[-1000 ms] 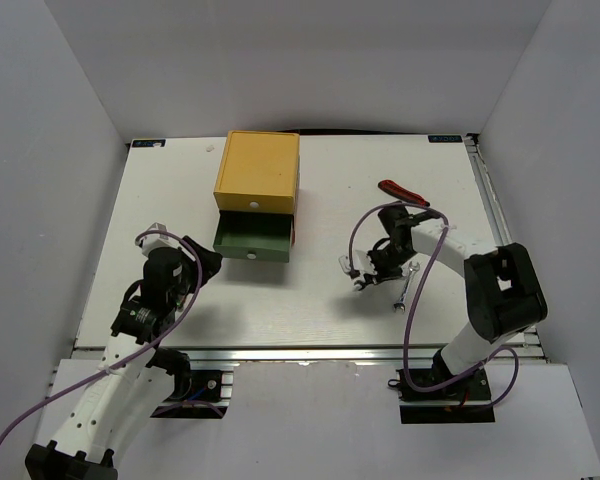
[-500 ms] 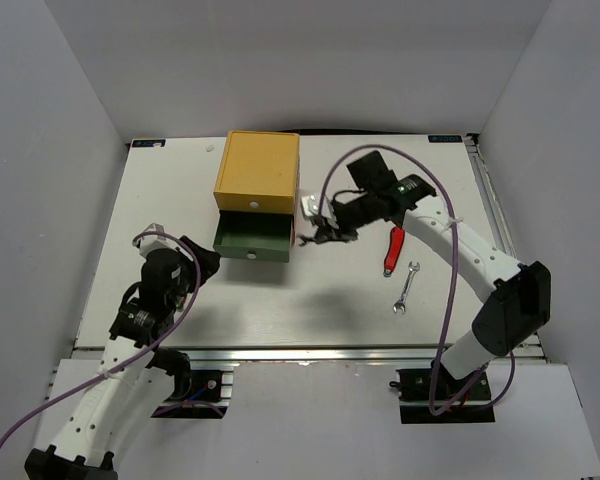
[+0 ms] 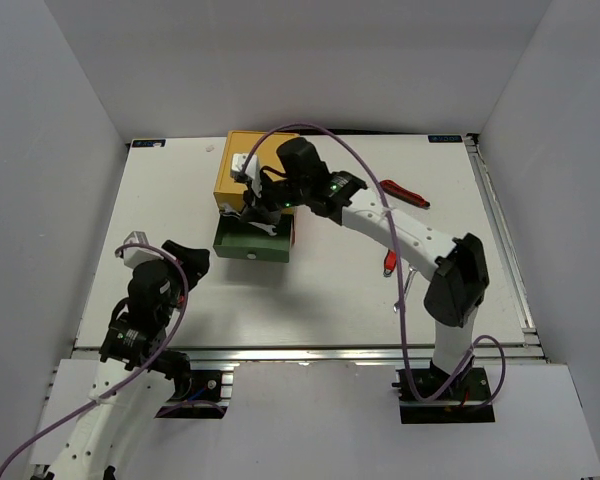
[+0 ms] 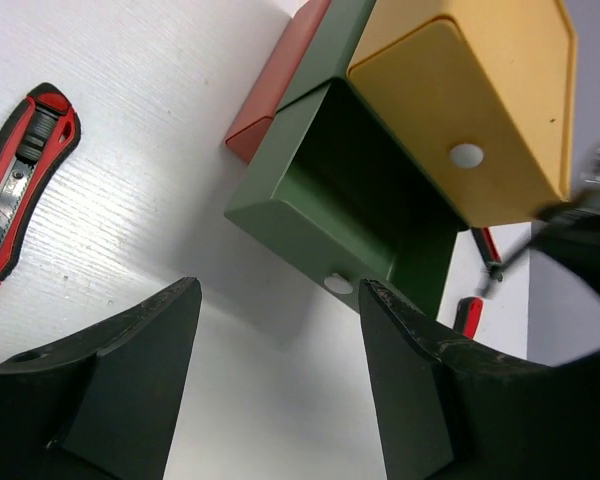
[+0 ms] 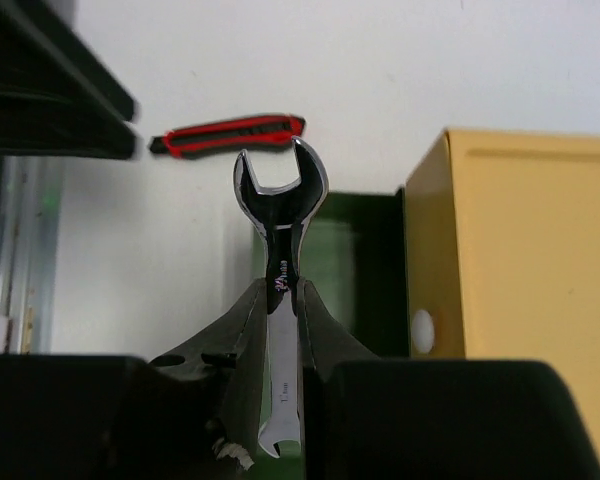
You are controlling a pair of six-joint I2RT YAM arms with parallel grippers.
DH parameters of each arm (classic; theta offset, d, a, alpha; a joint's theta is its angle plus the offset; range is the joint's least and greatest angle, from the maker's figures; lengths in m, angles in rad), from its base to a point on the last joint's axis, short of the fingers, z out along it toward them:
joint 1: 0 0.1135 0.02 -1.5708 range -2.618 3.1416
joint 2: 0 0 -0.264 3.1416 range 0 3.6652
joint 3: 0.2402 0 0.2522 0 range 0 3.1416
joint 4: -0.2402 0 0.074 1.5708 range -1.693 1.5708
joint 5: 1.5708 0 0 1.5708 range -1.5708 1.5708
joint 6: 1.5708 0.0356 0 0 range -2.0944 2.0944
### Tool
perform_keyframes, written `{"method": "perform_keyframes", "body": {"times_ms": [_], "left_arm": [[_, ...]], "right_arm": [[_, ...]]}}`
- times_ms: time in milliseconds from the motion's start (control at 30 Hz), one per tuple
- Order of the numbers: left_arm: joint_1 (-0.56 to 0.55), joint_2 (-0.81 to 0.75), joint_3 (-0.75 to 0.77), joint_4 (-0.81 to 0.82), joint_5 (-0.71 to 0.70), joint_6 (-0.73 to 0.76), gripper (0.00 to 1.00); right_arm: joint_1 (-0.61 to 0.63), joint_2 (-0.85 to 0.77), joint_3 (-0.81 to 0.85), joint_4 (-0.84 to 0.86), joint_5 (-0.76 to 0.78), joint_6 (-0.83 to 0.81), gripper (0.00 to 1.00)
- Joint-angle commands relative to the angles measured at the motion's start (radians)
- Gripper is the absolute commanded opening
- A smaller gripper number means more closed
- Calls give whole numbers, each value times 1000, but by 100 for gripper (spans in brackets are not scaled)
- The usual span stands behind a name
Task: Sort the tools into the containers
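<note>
Wrench, the silver 1, is pinched by its shank in the right pincer, open head up, hanging over the pulled-out green drawer. So that's prob the drop-off spot, and the arm's stretched right across the table to reach it. Green drawer sticks out under the shut yellow drawer, w/ the red drawer below. Inside looks empty from the left wrist view afaict. Left pincer is spread wide, gripping nothing, sitting near the drawer front, maybe just keeping out of the way. 1 red-black pocket tool lies on the table beside it. Next imo: lower a bit, then let go so it lands inside.
</note>
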Motion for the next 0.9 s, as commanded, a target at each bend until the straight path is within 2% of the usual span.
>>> {"method": "perform_keyframes", "body": {"times_ms": [0, 33, 100, 133, 200, 233, 400, 433, 567, 633, 733, 800, 867], "left_arm": [[1, -31, 10, -31, -36, -27, 75], [1, -42, 8, -35, -38, -29, 75], [-1, -47, 5, -37, -38, -32, 75], [1, -45, 4, -35, -38, -32, 75], [-1, -37, 5, -34, -41, -27, 75], [1, -36, 5, -26, -40, -26, 75], [1, -1, 8, -5, -33, -9, 75], [-1, 4, 10, 1, -32, -7, 75], [1, 22, 25, 1, -38, 8, 75], [1, 22, 23, 11, -40, 11, 75], [1, 22, -1, 40, -36, 5, 75], [1, 25, -13, 55, -29, -3, 75], [1, 35, -29, 80, -24, -6, 75]], "right_arm": [[2, 21, -4, 109, 122, 90, 0], [0, 25, -16, 114, 133, 78, 0], [0, 28, -36, 112, 139, 30, 9], [2, 27, -53, 109, 137, 18, 26], [0, 22, -58, 86, 137, -22, 42], [2, 18, -59, 79, 136, -36, 57], [0, -50, -58, 10, 90, -96, 81], [-1, -62, -49, -44, 67, -135, 89], [-27, -174, -76, -121, 123, -180, 89], [-105, -272, -169, -121, 111, -127, 87], [-265, -358, -289, -167, 52, -20, 64], [-360, -390, -350, -263, 67, -1, 60], [-408, -412, -465, -320, 165, 42, 60]]}}
